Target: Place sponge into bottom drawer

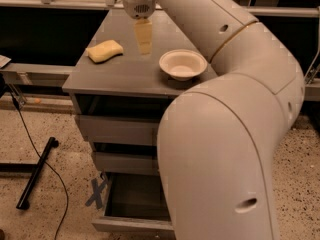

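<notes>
The pale-yellow sponge (pixel 105 51) lies on the left part of the grey cabinet top (pixel 125 74). My gripper (pixel 144 43) hangs point-down over the cabinet top, just right of the sponge and a little behind it, apart from it and holding nothing I can see. The bottom drawer (pixel 131 224) is pulled out below, and its grey inside shows with nothing visible in it. My large white arm (pixel 220 149) hides the drawer's right side.
A round white bowl (pixel 183 64) stands on the cabinet top to the right of the gripper. Two partly open drawers (pixel 117 130) sit above the wide-open one. A black bar and cable (pixel 35 174) lie on the speckled floor at the left.
</notes>
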{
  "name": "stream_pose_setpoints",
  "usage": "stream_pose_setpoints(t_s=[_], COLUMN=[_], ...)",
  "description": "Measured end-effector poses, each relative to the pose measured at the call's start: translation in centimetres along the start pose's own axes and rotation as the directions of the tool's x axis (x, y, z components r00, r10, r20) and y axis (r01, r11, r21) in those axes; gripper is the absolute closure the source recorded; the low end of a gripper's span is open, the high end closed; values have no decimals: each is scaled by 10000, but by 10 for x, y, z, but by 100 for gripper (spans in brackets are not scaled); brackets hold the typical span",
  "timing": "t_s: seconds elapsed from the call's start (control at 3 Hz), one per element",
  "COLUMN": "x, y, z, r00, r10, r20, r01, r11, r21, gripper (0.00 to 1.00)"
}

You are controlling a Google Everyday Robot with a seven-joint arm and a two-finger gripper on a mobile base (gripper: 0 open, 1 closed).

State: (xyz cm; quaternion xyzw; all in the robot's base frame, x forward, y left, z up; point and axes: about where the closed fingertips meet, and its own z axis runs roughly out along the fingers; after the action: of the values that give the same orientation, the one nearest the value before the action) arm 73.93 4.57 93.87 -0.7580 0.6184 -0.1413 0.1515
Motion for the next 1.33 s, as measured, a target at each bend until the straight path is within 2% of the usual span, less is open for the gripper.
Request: stream_pose_setpoints(t_s=[0.33, 0.67, 1.0, 1.33], x=[-13, -36, -56, -72], y=[-22, -36, -46, -56], z=[7, 27, 48, 64], r00=[9983, 9894, 9687, 9414], r10=[-482, -1253, -1961, -2504], r20=[314, 733, 1523, 2260], r01=[462, 1174, 1721, 2006], r11=[9970, 9877, 9724, 9542], r21=[614, 1036, 1572, 2218], gripper=[0, 0, 0, 0])
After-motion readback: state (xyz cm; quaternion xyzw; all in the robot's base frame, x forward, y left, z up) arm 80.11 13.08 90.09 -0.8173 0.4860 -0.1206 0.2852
